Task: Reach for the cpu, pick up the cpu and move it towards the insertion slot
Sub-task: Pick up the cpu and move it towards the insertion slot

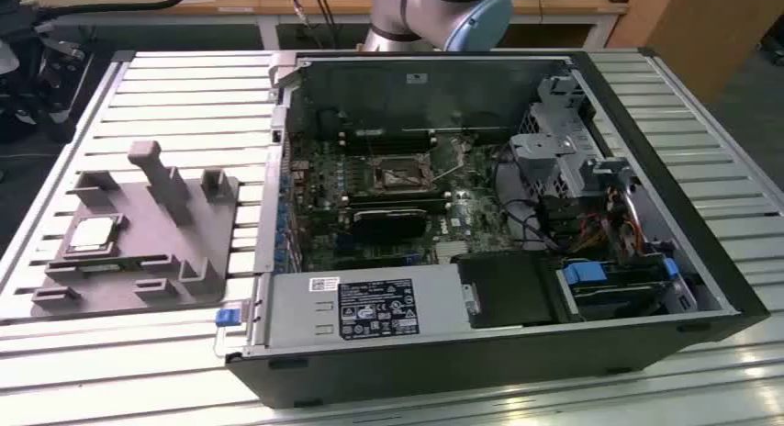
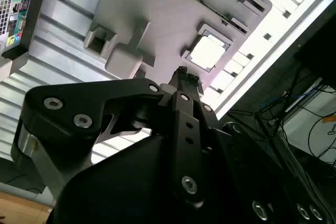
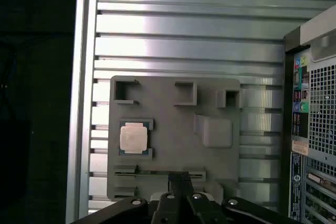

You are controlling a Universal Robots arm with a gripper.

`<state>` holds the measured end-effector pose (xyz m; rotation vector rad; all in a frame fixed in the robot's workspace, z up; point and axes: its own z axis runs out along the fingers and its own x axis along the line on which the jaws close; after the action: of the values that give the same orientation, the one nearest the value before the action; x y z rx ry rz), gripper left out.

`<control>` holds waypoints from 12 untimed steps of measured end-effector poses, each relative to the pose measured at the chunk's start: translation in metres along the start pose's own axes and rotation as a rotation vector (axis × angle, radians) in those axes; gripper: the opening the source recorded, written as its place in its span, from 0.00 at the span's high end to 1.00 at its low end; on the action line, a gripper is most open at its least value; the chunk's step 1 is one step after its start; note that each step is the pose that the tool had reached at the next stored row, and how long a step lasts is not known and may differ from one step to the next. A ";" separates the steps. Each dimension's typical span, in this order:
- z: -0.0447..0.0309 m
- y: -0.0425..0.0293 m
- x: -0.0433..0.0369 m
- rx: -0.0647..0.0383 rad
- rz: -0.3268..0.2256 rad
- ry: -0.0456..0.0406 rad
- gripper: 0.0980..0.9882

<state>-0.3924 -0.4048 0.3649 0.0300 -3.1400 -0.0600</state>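
From my station I see the cpu (image 1: 95,233) lying flat in a square recess of the grey fixture block (image 1: 147,247), at the exterior view's left side of the slatted metal counter (image 1: 184,86). It is a small square chip with a shiny silver lid and a thin dark blue rim. The lid catches the light and looks almost white in both wrist views (image 3: 133,138) (image 2: 207,52). Two small grey tabs of the block (image 3: 173,129) bracket it on opposite sides.

The gripper (image 3: 180,178) hangs above the block, with its fingers (image 2: 181,80) pressed together and nothing between them. The fingertips sit over the block near one edge, apart from the cpu and not touching it.

The insertion slot (image 1: 399,175) is well apart from the chip, on the motherboard (image 1: 367,201) inside the open computer case (image 1: 490,353) that lies on its side just beside the block. It is a dark square socket in a silvery frame. A thin wire lever (image 1: 451,171) slants up at its side nearer the exterior view's right. An upright post (image 1: 157,178) rises from the block between chip and case.
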 end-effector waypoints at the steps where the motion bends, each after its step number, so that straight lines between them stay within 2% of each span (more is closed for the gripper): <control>1: 0.0000 0.0000 0.0000 0.000 0.000 0.0000 0.99; 12: 0.0040 -0.0001 0.0005 0.000 0.000 -0.0005 0.99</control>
<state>-0.3929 -0.4048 0.3609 0.0300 -3.1406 -0.0600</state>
